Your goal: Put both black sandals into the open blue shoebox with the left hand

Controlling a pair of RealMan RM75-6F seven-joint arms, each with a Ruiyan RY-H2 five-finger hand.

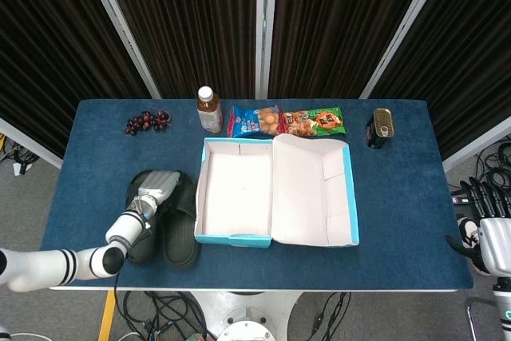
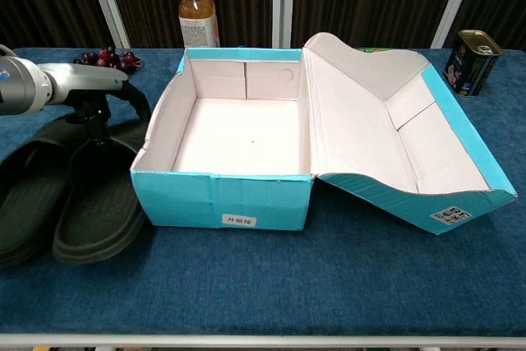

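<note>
Counts: 2 black sandals (image 1: 168,221), 1 blue shoebox (image 1: 275,189), 1 bottle (image 1: 209,110), 1 bunch of grapes (image 1: 147,122), 2 snack packs (image 1: 287,120), 1 tin can (image 1: 382,128), all on the blue table (image 1: 399,213).

Sandals lie side by side at about 9 o'clock of the box, just beside its left wall, still outside it. In the chest view the nearer sandal (image 2: 103,203) sits by the box's front left corner; the other sandal (image 2: 29,199) runs off the left edge.

Shoebox is open, lid (image 2: 386,133) folded back toward 3 o'clock; white inside, nothing in it. Small white label on the front wall (image 2: 238,220) w/ print too small to read; another label w/ a code mark on the lid's front edge, also unreadable.

Bottle at 12 o'clock of the box, brown liquid, white cap, pale label, text not legible. Snack packs at 12–1 o'clock, just behind the box: one blue-red, one green, lettering unreadable. Can at 2 o'clock, well apart from the box. Grapes at 10–11 o'clock, near the table's far left.

Left hand (image 1: 157,187) is over the toe straps of the sandals, fingers (image 2: 123,94) curled down onto them; cannot tell whether it grips a strap. Right hand (image 1: 487,233) hangs off the table's right edge at 4 o'clock, fingers up and apart, holding nothing.
</note>
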